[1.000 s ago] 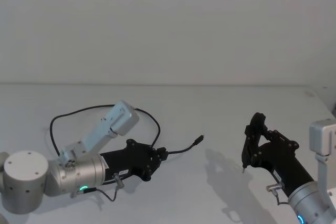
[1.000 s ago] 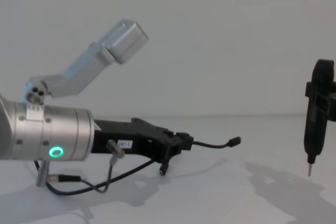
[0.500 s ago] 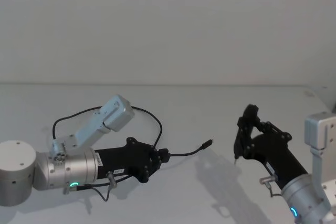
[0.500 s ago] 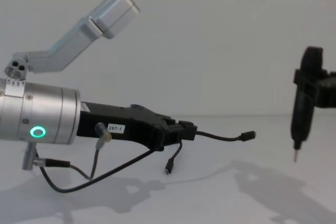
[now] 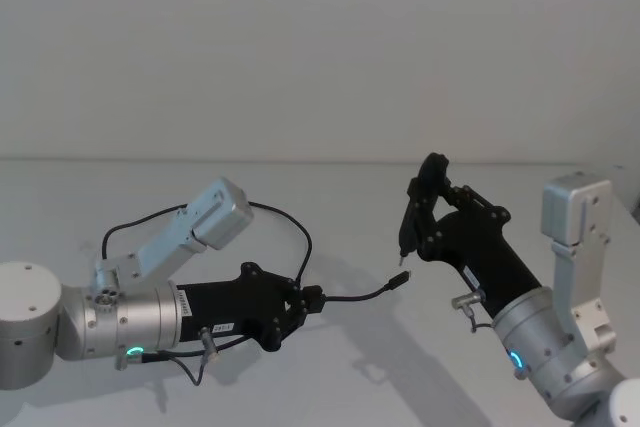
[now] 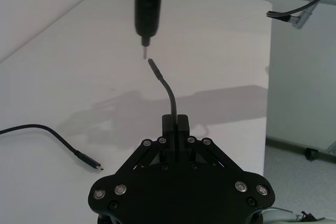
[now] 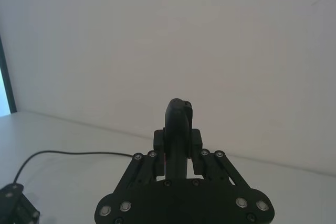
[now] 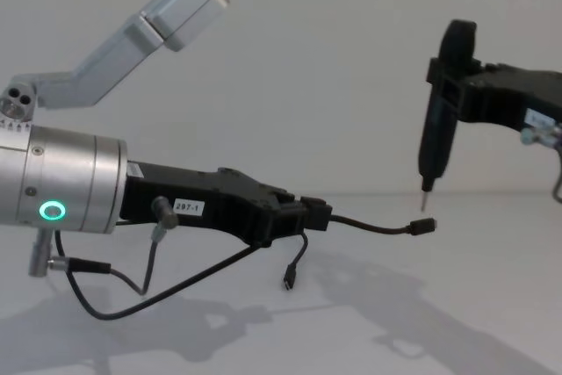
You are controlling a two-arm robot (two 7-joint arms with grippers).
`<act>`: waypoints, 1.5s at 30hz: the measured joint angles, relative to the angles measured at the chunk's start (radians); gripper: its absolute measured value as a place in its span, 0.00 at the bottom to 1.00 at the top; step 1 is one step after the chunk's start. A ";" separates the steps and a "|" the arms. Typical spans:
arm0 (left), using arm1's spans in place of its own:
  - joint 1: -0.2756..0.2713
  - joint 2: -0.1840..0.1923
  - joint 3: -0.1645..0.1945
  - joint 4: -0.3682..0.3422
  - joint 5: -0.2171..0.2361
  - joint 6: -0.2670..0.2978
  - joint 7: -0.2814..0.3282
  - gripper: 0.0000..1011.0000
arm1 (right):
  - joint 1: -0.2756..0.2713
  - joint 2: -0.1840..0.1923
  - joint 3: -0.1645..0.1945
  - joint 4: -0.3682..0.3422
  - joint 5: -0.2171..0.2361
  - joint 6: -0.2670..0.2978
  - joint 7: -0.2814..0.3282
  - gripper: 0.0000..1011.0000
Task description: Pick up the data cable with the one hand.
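My left gripper [image 5: 310, 299] [image 8: 316, 215] [image 6: 175, 121], black with a white label on a silver cylinder with a green ring light [image 8: 53, 211], is shut on the data cable [image 5: 355, 294] [image 8: 378, 227] [image 6: 169, 90] above the white table. A short length sticks out rightward to a small plug [image 8: 424, 227]. The rest loops back behind the arm [image 5: 270, 212], and the other plug hangs below [image 8: 288, 283]. My right gripper [image 5: 404, 252] [image 8: 426, 183] [image 6: 144, 35] [image 7: 178, 111] is shut on a black pen-like tool pointing down, the tool's pale tip just above the cable's free plug.
The white table [image 5: 330, 377] stretches in front of a plain white wall. A short grey-black wire with a silver plug [image 8: 158, 217] hangs under my left wrist. A silver camera bracket [image 8: 176, 6] rises above the left arm, and another [image 5: 575, 212] stands on the right arm.
The right gripper has swung left and forward until its tool's tip stands over the cable's free plug. The left gripper has shifted slightly right, still holding the cable.
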 joint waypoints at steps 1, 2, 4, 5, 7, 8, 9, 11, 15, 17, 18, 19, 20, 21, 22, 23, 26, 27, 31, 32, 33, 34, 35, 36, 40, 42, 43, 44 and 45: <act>0.000 0.000 0.000 -0.001 -0.001 0.000 -0.001 0.04 | 0.008 -0.005 -0.003 0.007 0.000 -0.003 0.005 0.28; 0.000 0.001 0.000 -0.002 -0.001 0.001 -0.001 0.04 | 0.008 -0.005 -0.003 0.007 0.000 -0.003 0.005 0.28; 0.000 0.002 0.000 -0.003 -0.002 0.001 -0.002 0.04 | 0.015 -0.012 -0.005 0.015 0.000 -0.007 0.011 0.28; 0.000 0.003 0.000 -0.003 -0.003 0.002 -0.004 0.04 | 0.019 -0.015 -0.007 0.019 0.000 -0.008 0.014 0.28; -0.001 0.004 0.000 -0.005 -0.003 0.003 -0.005 0.04 | 0.024 -0.020 -0.007 0.025 0.000 -0.010 0.019 0.28; -0.001 0.004 0.000 -0.006 -0.004 0.003 -0.006 0.04 | 0.024 -0.020 -0.007 0.025 0.000 -0.010 0.019 0.28; -0.001 0.004 0.000 -0.006 -0.004 0.003 -0.006 0.04 | 0.026 -0.021 -0.007 0.027 0.000 -0.010 0.021 0.28; -0.001 0.005 0.000 -0.006 -0.005 0.003 -0.008 0.04 | 0.027 -0.023 -0.006 0.030 0.000 -0.011 0.024 0.28; -0.001 0.006 0.000 -0.008 -0.005 0.004 -0.009 0.04 | 0.027 -0.025 -0.003 0.033 0.000 -0.011 0.028 0.28; -0.001 0.006 0.000 -0.008 -0.005 0.004 -0.009 0.04 | 0.027 -0.025 0.001 0.034 0.000 -0.012 0.031 0.28; -0.001 0.006 0.000 -0.008 -0.006 0.004 -0.010 0.04 | 0.027 -0.025 0.001 0.034 0.000 -0.012 0.031 0.28; -0.001 0.006 0.000 -0.008 -0.006 0.004 -0.010 0.04 | 0.026 -0.025 0.003 0.036 0.000 -0.012 0.032 0.28; -0.001 0.007 0.000 -0.009 -0.006 0.004 -0.010 0.04 | 0.025 -0.025 0.005 0.037 -0.001 -0.013 0.033 0.28; -0.001 0.007 0.000 -0.009 -0.006 0.004 -0.010 0.04 | 0.025 -0.025 0.006 0.038 -0.001 -0.013 0.033 0.28; -0.001 0.007 0.000 -0.009 -0.006 0.004 -0.011 0.04 | 0.024 -0.025 0.007 0.038 -0.002 -0.013 0.034 0.28; -0.001 0.007 0.000 -0.009 -0.006 0.004 -0.011 0.04 | 0.023 -0.025 0.010 0.040 -0.003 -0.014 0.034 0.28; -0.001 0.007 0.000 -0.009 -0.006 0.005 -0.011 0.04 | 0.022 -0.025 0.013 0.043 -0.006 -0.014 0.035 0.28; -0.001 0.007 0.000 -0.010 -0.006 0.005 -0.011 0.04 | 0.021 -0.025 0.016 0.046 -0.007 -0.015 0.036 0.28; -0.001 0.007 0.000 -0.010 -0.007 0.005 -0.012 0.04 | 0.019 -0.025 0.021 0.050 -0.010 -0.016 0.037 0.28; -0.001 0.008 0.000 -0.010 -0.007 0.005 -0.012 0.04 | 0.018 -0.025 0.023 0.052 -0.011 -0.016 0.038 0.28; -0.001 0.008 0.000 -0.010 -0.007 0.005 -0.012 0.04 | 0.017 -0.025 0.024 0.052 -0.011 -0.016 0.039 0.28; -0.001 0.008 0.000 -0.010 -0.007 0.005 -0.012 0.04 | 0.017 -0.025 0.025 0.052 -0.012 -0.016 0.039 0.28; -0.001 0.008 0.000 -0.010 -0.007 0.005 -0.012 0.04 | 0.016 -0.025 0.026 0.053 -0.012 -0.016 0.040 0.28; -0.001 0.008 0.000 -0.010 -0.007 0.005 -0.012 0.04 | 0.014 -0.025 0.028 0.053 -0.013 -0.016 0.040 0.28; -0.001 0.008 0.000 -0.010 -0.007 0.005 -0.012 0.04 | 0.010 -0.025 0.032 0.053 -0.015 -0.014 0.043 0.28; -0.001 0.008 0.000 -0.011 -0.007 0.005 -0.012 0.04 | 0.007 -0.024 0.035 0.053 -0.016 -0.013 0.047 0.28; -0.001 0.008 0.000 -0.010 -0.007 0.005 -0.012 0.04 | 0.007 -0.024 0.035 0.053 -0.016 -0.013 0.047 0.28; -0.001 0.008 0.000 -0.011 -0.007 0.005 -0.012 0.04 | 0.006 -0.023 0.037 0.053 -0.017 -0.013 0.049 0.28; -0.001 0.008 0.000 -0.010 -0.007 0.005 -0.012 0.04 | 0.005 -0.023 0.037 0.052 -0.017 -0.012 0.051 0.28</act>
